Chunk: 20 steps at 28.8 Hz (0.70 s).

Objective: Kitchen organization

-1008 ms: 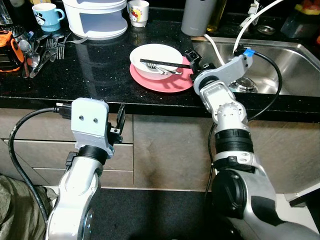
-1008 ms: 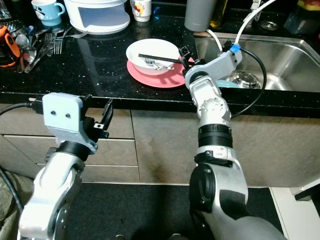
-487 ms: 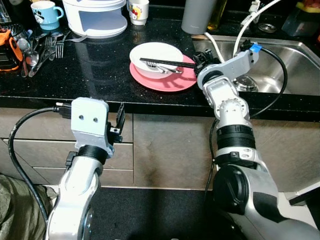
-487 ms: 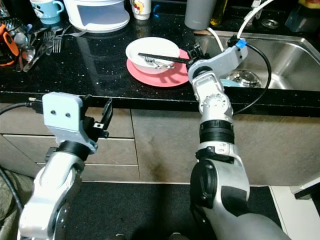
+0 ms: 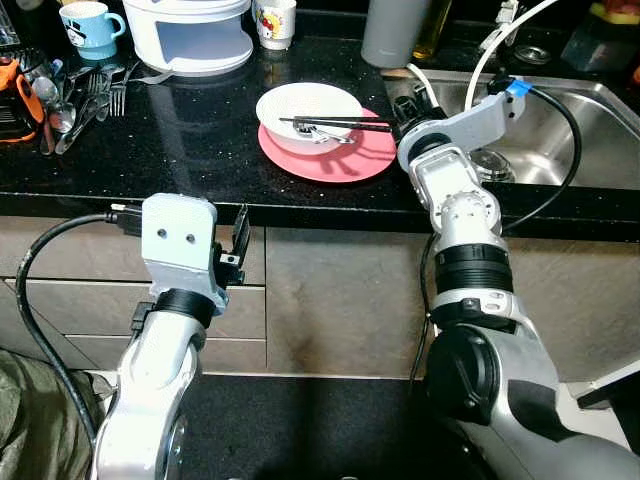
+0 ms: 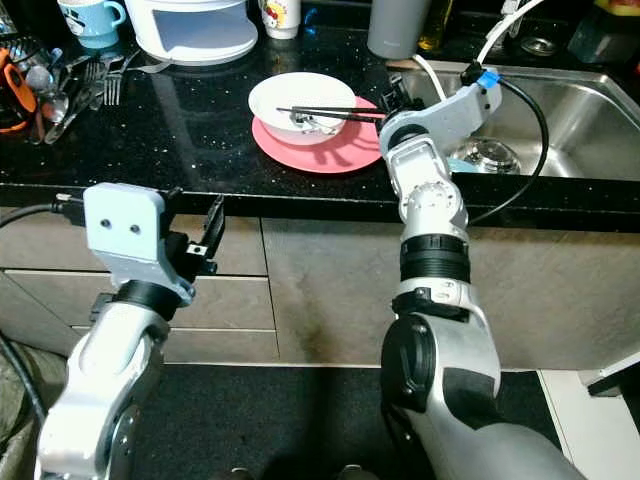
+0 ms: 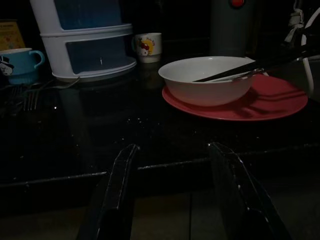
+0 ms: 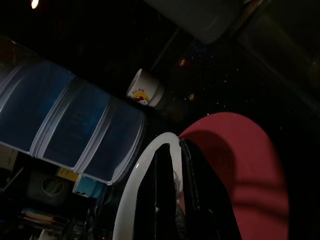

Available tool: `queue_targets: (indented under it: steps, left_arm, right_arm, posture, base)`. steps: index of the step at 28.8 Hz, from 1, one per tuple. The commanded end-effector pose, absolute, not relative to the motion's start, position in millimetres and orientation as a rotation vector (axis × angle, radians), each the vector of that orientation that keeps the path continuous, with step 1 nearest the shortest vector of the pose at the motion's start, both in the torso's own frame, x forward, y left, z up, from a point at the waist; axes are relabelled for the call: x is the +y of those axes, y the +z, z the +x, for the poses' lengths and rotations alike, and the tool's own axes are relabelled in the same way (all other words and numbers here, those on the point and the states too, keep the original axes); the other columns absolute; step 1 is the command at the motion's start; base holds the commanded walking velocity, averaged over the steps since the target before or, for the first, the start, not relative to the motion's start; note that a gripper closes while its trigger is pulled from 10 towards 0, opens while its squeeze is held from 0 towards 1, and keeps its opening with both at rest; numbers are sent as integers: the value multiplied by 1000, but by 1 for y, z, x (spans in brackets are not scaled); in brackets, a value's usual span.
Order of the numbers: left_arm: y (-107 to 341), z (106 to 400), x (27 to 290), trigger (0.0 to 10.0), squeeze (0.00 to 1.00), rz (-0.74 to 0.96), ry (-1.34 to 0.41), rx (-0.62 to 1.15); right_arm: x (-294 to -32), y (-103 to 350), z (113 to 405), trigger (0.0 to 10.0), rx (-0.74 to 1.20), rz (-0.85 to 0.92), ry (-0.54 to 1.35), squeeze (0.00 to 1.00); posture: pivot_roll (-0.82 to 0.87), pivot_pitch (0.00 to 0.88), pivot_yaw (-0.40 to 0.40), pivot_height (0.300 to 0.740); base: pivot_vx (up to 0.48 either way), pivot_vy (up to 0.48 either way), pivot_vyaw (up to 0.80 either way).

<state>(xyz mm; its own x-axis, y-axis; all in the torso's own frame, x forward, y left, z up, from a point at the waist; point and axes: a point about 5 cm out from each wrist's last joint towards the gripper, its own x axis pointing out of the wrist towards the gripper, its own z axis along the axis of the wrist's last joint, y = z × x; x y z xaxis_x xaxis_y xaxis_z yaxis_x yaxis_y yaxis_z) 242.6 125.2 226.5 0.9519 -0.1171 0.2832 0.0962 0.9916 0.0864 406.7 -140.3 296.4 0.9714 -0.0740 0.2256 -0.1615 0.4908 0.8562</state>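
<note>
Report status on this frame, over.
Right gripper at white bowl on red plate, fingers near-closed over its rim. Left gripper open, idle in front of counter. Right gripper's fingers across bowl.

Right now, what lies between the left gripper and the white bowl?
Bare black countertop up to the white bowl on its red plate, by the left wrist view.

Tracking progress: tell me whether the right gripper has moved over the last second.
Yes. Slightly open, the right gripper has shifted slightly off the pink plate's edge toward the sink.
</note>
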Motion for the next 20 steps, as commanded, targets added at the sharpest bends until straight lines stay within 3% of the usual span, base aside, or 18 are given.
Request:
queue_targets:
  steps: [1,20]
  left_arm:
    - [225,244,123,10000,0,62,-123,-287]
    - [227,247,122,10000,0,66,-133,-302]
  right_arm:
    - [-142,298,408,0,-257,1093,46,0]
    - [-154,313,407,0,-338,1190,39,0]
  posture:
    - [161,68,-61,740]
    - [166,45,-53,740]
  base:
    - [0,0,0]
    - [0,0,0]
